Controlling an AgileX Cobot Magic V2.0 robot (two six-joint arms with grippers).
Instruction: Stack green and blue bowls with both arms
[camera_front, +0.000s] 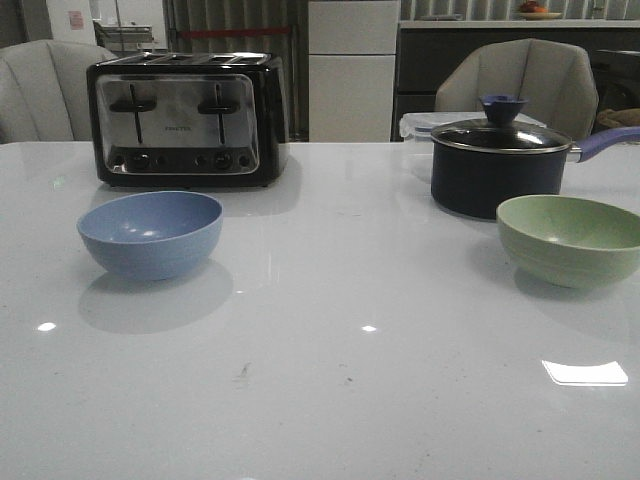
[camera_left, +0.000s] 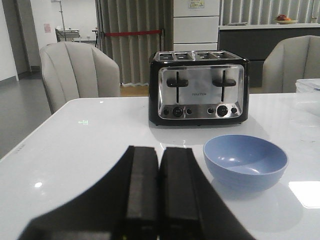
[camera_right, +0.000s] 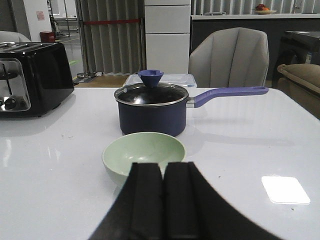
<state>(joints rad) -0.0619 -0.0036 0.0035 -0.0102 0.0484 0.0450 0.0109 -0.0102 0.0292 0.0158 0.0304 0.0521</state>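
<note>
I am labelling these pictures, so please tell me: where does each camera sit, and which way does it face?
Front view: looks forward over the glossy white table; no robot part shows.
Left wrist view: above the shut left pincer, facing the matte dusty blue round bowl and chrome-black toaster.
Right wrist view: above the shut right pincer, facing the matte pale green round bowl and dark navy lidded pot.
All three share the toaster.
</note>
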